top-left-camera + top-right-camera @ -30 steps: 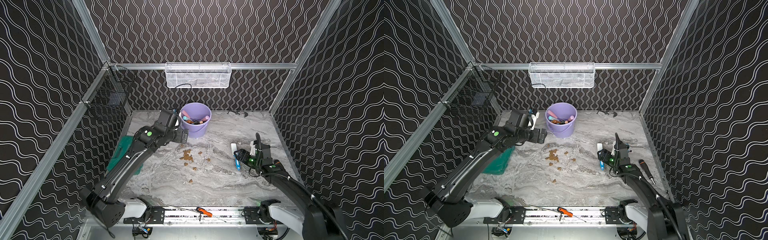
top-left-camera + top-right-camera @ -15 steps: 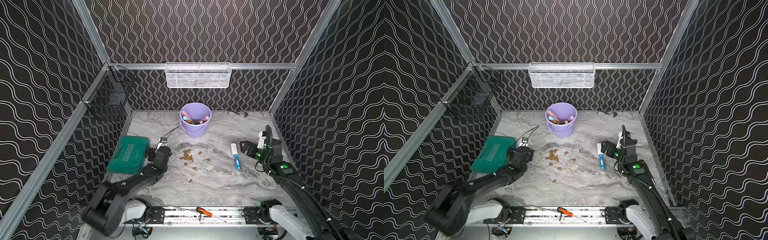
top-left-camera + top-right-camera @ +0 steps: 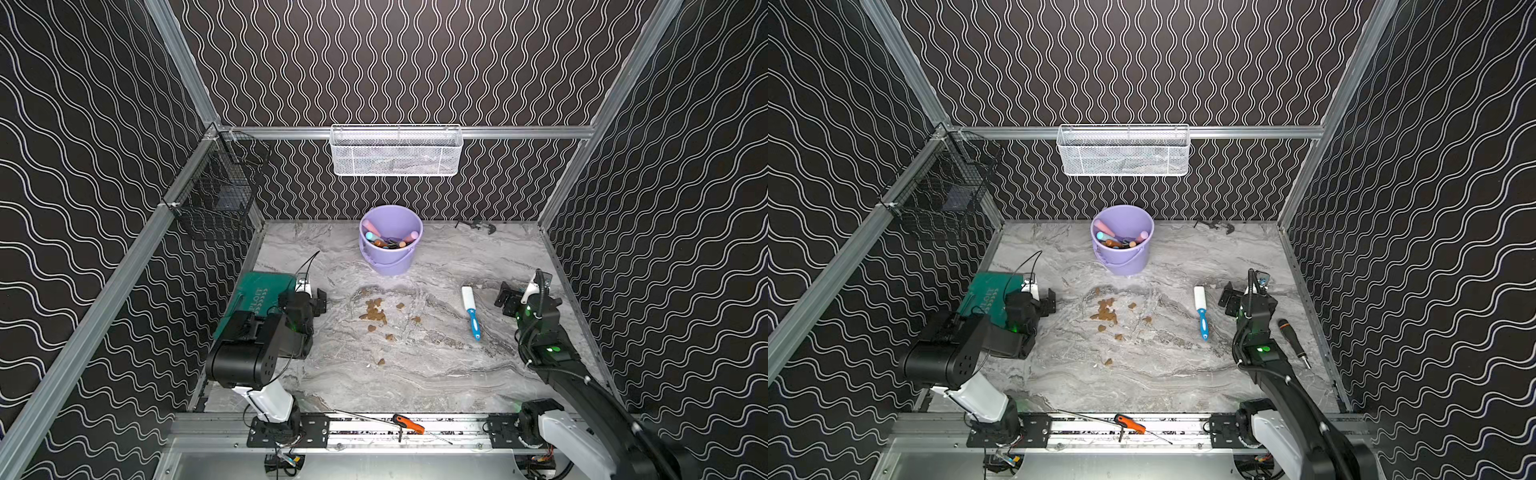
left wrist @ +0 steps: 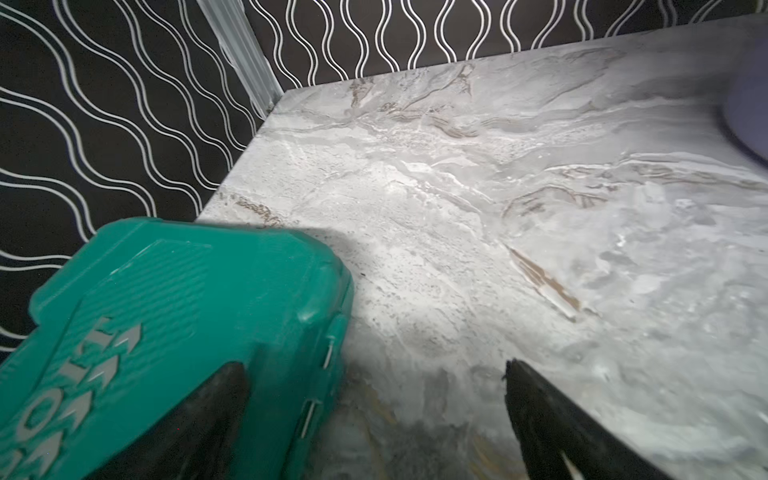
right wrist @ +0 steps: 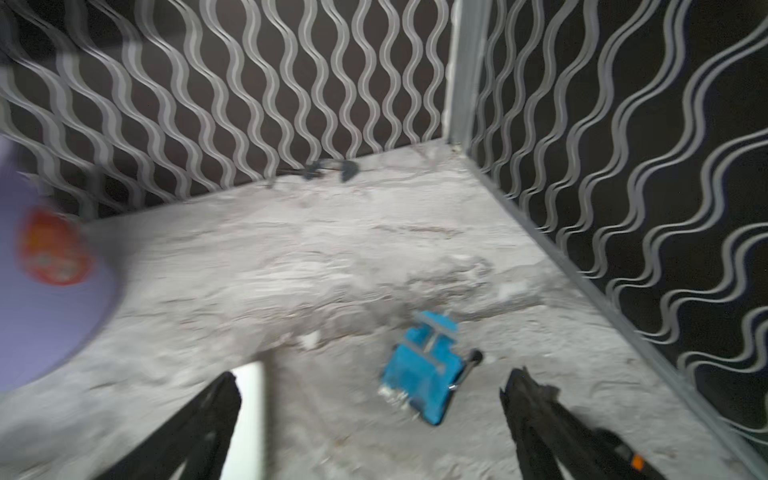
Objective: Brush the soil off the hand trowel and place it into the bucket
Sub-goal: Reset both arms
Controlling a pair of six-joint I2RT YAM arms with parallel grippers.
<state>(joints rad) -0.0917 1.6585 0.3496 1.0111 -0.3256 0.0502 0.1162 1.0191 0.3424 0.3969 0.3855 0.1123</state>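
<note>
Left end effector (image 4: 376, 372) and right end effector (image 5: 374, 380) both gape wide, empty. Soil (image 3: 376, 309) lies on the surface (image 3: 436, 374) near the bucket (image 3: 390, 262), which holds tool handles (image 3: 370, 228). A black screwdriver (image 3: 1292, 338) shows in a top view and, in part, in the right wrist view.

The walls (image 3: 395, 62) are showing white wavy lines on black. The tabletop (image 3: 436, 374) is showing grey-and-white marbling with thin brown veins. At the far middle the bucket (image 3: 390, 262) is showing plain lilac-purple, and the tool handles (image 3: 388, 239) inside it are showing pink, teal and orange. In the right wrist view a blurred red-orange sticker (image 5: 52, 247) is showing on its side. The soil (image 3: 375, 309) is lying brown at the centre. To its right the brush (image 3: 471, 309) is showing a white head and a blue handle. At the left the case (image 3: 257, 291) is showing teal-green with grey lettering. On the far wall the mesh basket (image 3: 395, 151) is showing white; on the left wall the wire basket (image 3: 216, 195) is showing black. On the near rail the orange-handled screwdriver (image 3: 409, 424) is lying, and at the right the black-handled screwdriver (image 3: 1292, 338).
</note>
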